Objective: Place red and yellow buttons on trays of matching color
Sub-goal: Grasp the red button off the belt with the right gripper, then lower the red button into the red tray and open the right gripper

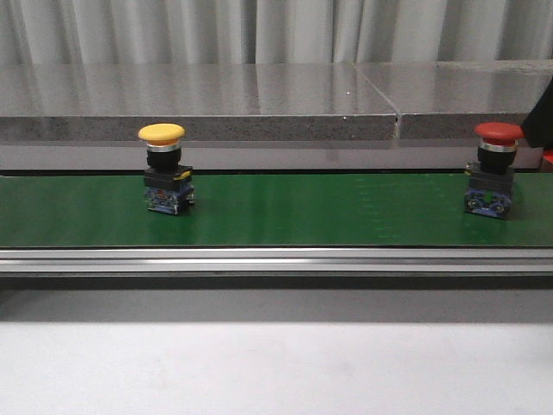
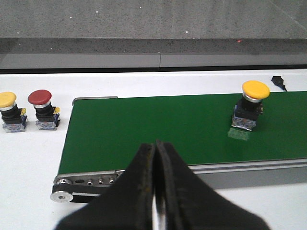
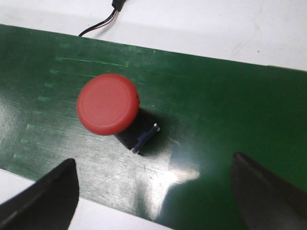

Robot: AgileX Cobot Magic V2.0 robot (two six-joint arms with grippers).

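A belt [image 1: 328,212] runs left to right across the tabletop [image 1: 259,363], with a rail [image 1: 259,259] along its near edge and a raised ledge [image 1: 259,95] behind it. On the belt stand two buttons, well apart: the left button [image 1: 164,173] and the right button [image 1: 492,173], which is near the right edge of the front view. Past the belt's left end, off the belt and on the tabletop, two more stand side by side, the inner button [image 2: 43,110] nearer the belt and the outer button [image 2: 12,112] just beside it. A cable [image 3: 103,24] lies on the tabletop behind the belt near the right button.
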